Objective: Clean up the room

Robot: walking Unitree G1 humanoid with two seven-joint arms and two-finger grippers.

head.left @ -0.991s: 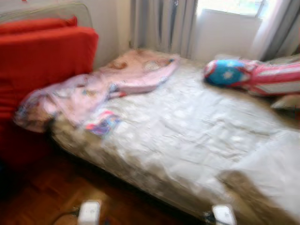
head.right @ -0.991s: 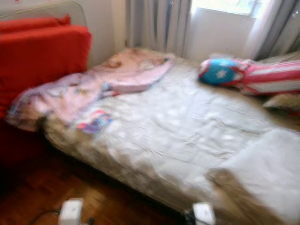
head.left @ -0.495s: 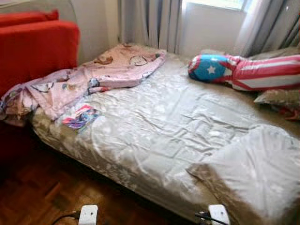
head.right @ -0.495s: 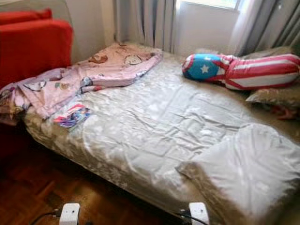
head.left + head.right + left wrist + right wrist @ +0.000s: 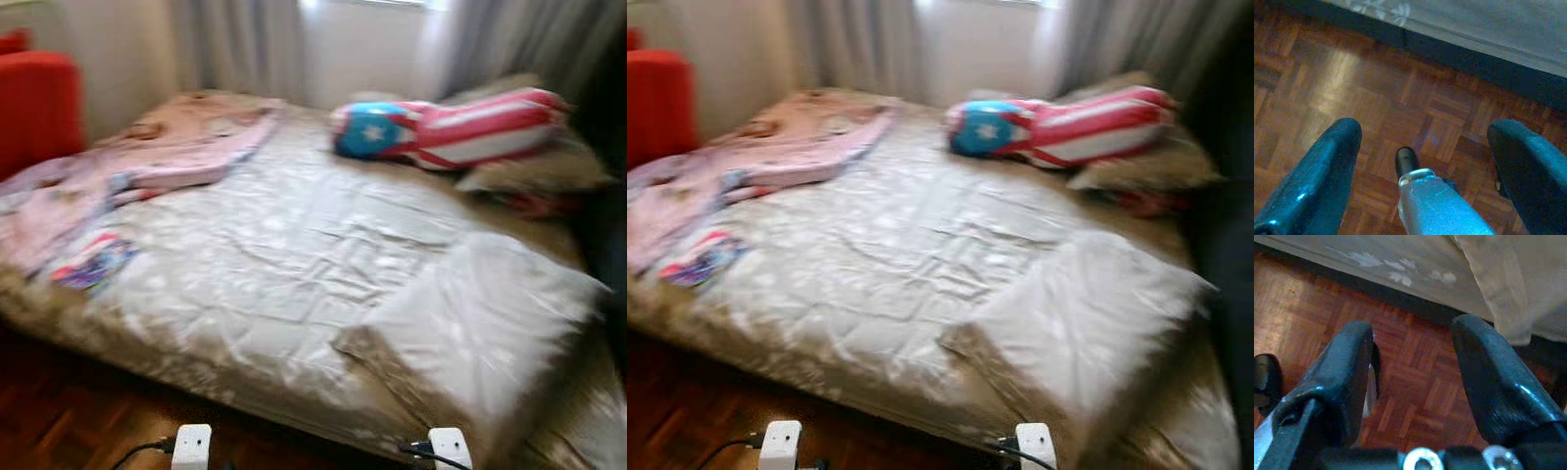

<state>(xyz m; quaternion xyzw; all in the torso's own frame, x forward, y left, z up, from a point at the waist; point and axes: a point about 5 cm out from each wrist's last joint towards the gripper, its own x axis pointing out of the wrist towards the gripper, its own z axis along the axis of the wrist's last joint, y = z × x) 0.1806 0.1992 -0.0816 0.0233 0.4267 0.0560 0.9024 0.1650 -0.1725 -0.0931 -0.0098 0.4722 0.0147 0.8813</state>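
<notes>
While the head views are blurred, the bed (image 5: 294, 264) spreads wide, its near edge meeting a strip of parquet floor (image 5: 1352, 93). A pink blanket (image 5: 147, 162) lies bunched at the bed's far left, a small colourful book (image 5: 93, 262) just beside it near the left edge, and a star-and-stripes pillow (image 5: 441, 132) at the far side. The left gripper (image 5: 1425, 161) and right gripper (image 5: 1410, 382) hang low over the floor by the bed's edge, both released and empty. No writing is readable.

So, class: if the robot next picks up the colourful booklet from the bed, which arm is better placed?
Probably the left. The booklet lies on the robot's left side of the bed, and the left gripper hangs open and empty.
</notes>
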